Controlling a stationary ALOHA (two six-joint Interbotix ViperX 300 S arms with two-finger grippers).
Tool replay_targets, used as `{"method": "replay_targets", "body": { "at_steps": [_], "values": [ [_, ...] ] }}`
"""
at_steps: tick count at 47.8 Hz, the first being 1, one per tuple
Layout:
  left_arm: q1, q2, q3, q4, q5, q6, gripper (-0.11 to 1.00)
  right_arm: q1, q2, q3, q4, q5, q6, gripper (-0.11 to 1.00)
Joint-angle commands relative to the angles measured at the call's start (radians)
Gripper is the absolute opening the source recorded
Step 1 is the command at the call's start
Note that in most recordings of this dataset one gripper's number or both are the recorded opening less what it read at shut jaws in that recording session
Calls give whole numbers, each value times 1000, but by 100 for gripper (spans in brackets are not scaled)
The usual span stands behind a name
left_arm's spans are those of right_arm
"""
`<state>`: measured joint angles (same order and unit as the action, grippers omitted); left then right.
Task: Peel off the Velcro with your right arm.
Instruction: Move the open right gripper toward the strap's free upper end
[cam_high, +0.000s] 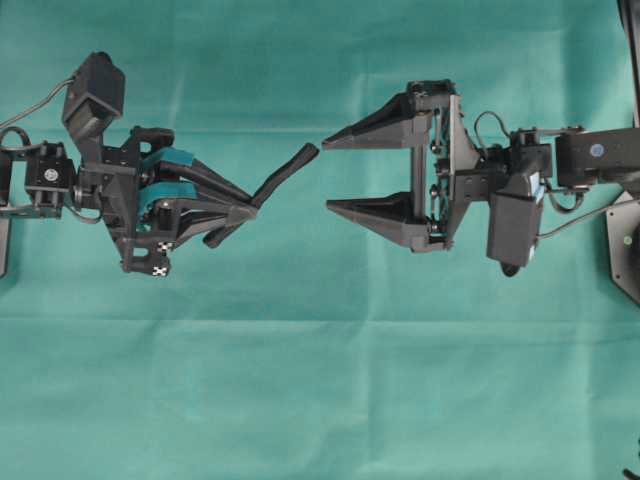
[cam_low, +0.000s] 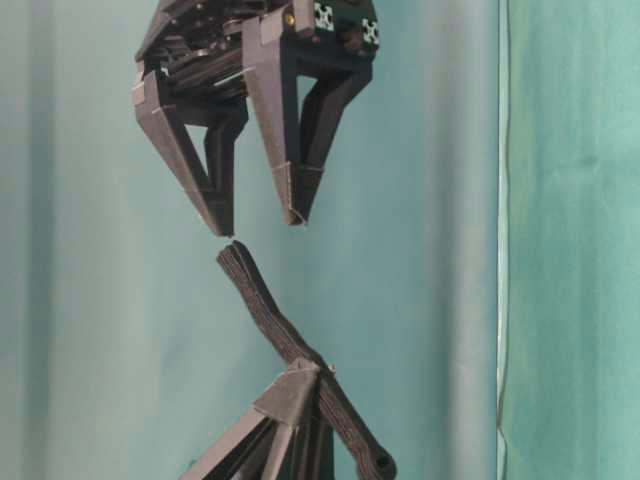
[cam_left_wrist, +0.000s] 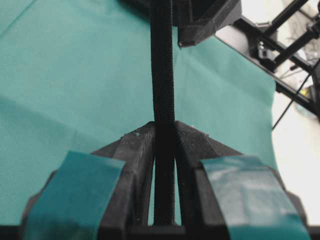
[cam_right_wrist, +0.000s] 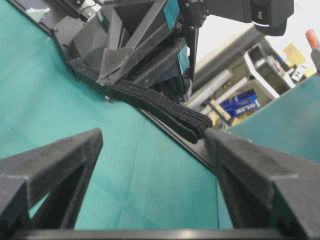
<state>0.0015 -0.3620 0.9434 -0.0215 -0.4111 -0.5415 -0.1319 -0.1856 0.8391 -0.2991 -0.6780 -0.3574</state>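
The Velcro is a black strip held in the air above the green cloth, slanting up to the right in the overhead view. My left gripper, with teal-padded fingers, is shut on the strip near its middle. The right arm's gripper faces it from the right, its dark pointed fingers spread wide with nothing between them. The Velcro's free end lies just in front of one right fingertip, close to it; I cannot tell if they touch. From table level the Velcro rises from the left gripper toward the right gripper.
Green cloth covers the whole table. The right arm's black base stands at the right edge and part of the left arm's mount at the left edge. Shelves and clutter lie beyond the table's edge.
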Motion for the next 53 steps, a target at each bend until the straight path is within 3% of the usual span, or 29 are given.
{"method": "replay_targets", "body": {
  "at_steps": [1,53],
  "values": [
    [3,-9,-9,-2,-9,2,10,3,-5,-23,-2,-12,-2,73],
    [15,-25,3,-2,-11,2,10,14,37,-35,-2,-26,0,73]
  ]
}}
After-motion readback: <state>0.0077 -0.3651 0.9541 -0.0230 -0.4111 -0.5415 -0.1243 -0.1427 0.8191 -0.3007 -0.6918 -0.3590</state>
